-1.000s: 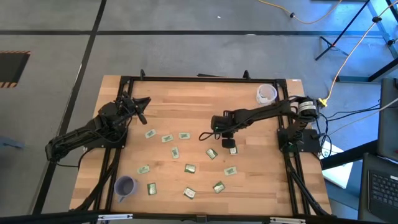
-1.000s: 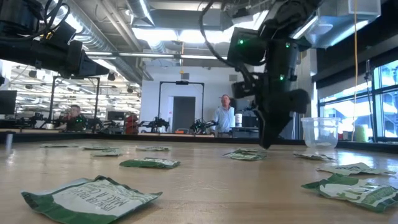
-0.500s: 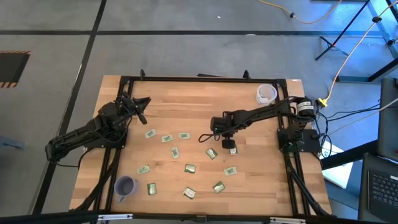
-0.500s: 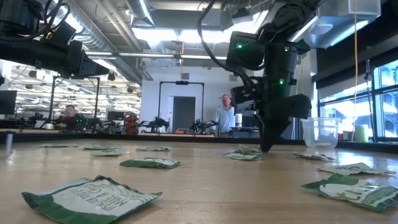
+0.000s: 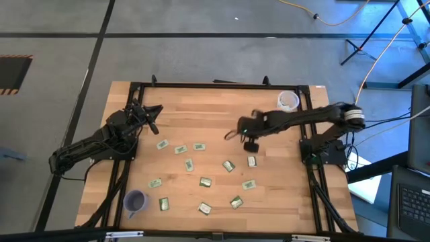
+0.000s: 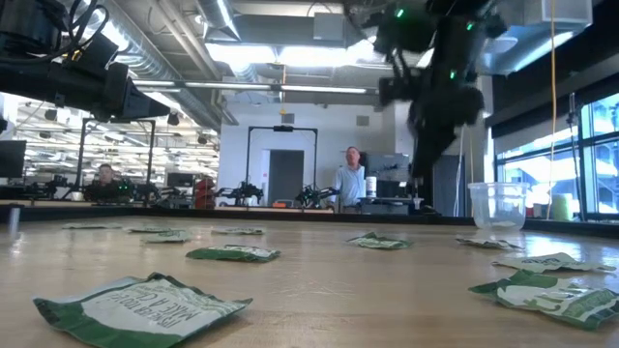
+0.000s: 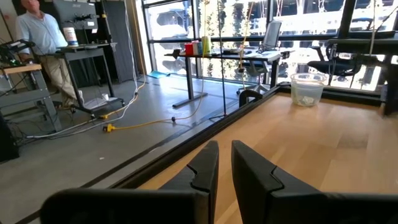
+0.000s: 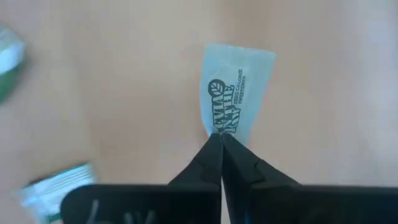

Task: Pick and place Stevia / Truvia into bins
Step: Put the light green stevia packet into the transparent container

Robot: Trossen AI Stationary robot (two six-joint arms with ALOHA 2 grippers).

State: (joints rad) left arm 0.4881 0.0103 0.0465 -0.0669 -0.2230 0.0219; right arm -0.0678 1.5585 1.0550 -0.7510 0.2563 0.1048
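High view, read from the left edge of the tabletop (image 5: 175, 107) across: left arm parked at the left edge, reaching in toward the far-left part of the board, its gripper (image 5: 152, 114) well clear of every sachet. In the left wrist view that gripper's (image 7: 224, 163) fingers stand close together with a narrow gap and nothing between them, so it is idle and nearly closed; judged to be waiting because no packet lies within its present reach line. Purple cup (image 5: 135, 200) sits at the near-left corner, upright, no sachet visibly inside. Loose sachets (image 5: 205, 181) are scattered over the middle and near half of the tabletop, apart from one another, which leaves each one room for a pinch from above. Right gripper (image 5: 251, 142) hangs above the middle of the tabletop, right of centre; in the right wrist view its (image 8: 221, 142) fingertips are pinched onto one short edge of a single held sachet (image 8: 235, 93), which dangles free over bare wood. Edge grip fits a flat packet that offers no other purchase. Translucent cup (image 5: 287, 101) stands at the far-right corner, near the right arm's base, so it is the likely destination; carry not yet done. Risk: thin edge hold may slip.
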